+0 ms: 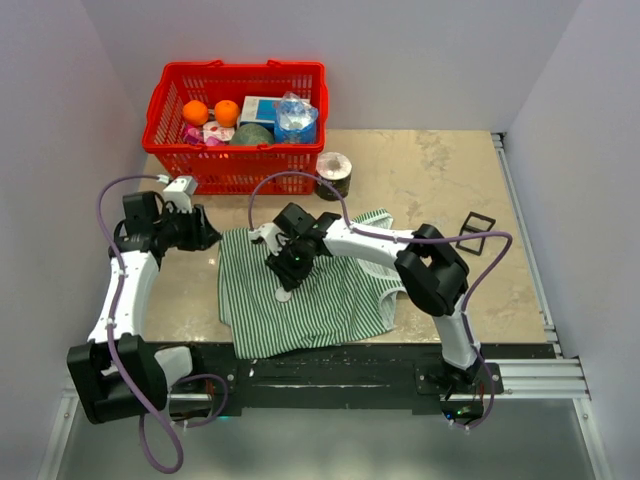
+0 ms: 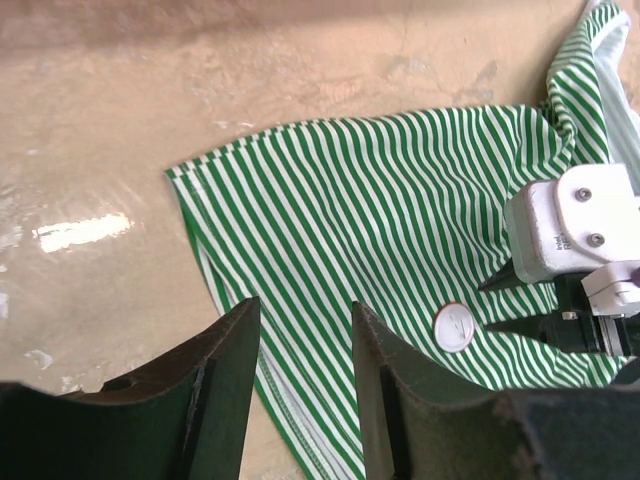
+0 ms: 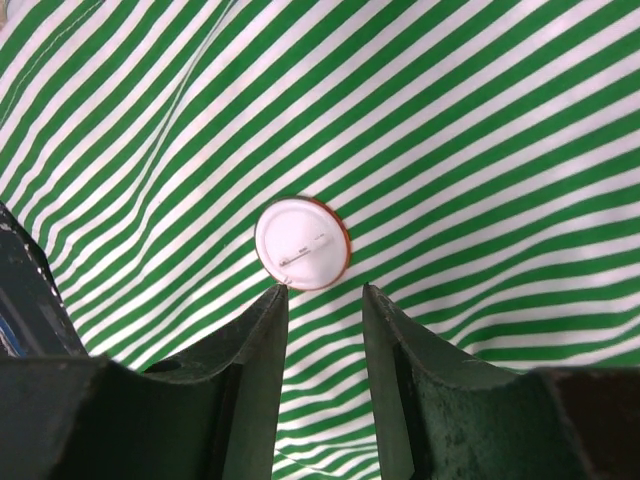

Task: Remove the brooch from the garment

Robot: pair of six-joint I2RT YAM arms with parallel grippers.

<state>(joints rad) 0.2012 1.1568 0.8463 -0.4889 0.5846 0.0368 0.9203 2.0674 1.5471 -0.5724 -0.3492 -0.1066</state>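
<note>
On the garment (image 3: 480, 150), we see one brooch (image 3: 302, 244), white face up, just beyond our right gripper (image 3: 322, 292) — jaws apart, holding nothing. Our left gripper (image 2: 305, 312) hangs at the cloth's hem, jaws also apart — bare table (image 2: 100, 150) lies alongside.

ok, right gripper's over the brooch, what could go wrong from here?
1. The brooch lies flat on the garment, just past the tips of the open right gripper. Closing now may miss it or pinch cloth.
2. The left gripper is open near the garment's edge and holds nothing, so the cloth may lift with the brooch.
</note>
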